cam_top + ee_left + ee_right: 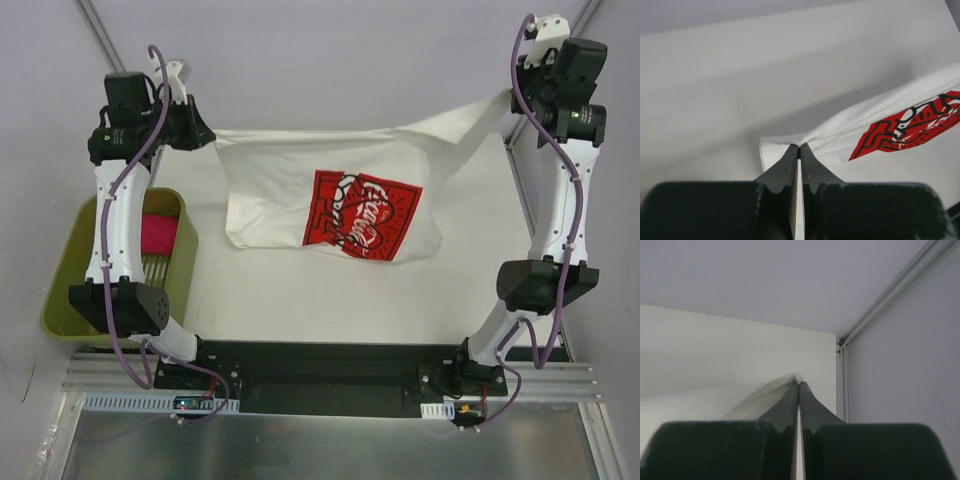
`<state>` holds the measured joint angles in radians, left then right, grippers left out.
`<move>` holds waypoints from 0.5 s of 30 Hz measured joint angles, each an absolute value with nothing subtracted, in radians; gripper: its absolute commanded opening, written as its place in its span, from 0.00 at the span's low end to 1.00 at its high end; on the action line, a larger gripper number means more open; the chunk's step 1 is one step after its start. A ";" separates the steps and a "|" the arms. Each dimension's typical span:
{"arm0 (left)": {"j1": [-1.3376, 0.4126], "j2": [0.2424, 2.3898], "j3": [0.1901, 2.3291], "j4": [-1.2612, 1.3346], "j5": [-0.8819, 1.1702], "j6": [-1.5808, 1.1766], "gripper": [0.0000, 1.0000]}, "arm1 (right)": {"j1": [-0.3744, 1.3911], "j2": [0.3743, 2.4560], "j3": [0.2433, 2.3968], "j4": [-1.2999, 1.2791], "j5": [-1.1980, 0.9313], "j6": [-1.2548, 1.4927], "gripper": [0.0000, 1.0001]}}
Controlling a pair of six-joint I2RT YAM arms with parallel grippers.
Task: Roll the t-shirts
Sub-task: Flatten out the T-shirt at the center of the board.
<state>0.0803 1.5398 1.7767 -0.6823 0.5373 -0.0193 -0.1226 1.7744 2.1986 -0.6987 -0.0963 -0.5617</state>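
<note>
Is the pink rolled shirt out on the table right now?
No, the pink rolled shirt sits inside the green basket on the left.

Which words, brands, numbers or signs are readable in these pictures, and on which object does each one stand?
Red chest print on the white t-shirt: white curly script lettering with black line drawing, creased and too small to read with certainty in any view.
Green bin: no text seen.
Table: no text seen.
No number or sign is legible anywhere.
</note>
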 measured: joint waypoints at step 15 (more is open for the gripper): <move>0.085 1.464 2.067 -0.800 0.536 0.073 0.00 | -0.116 1.500 2.211 -0.685 -0.131 -0.574 0.01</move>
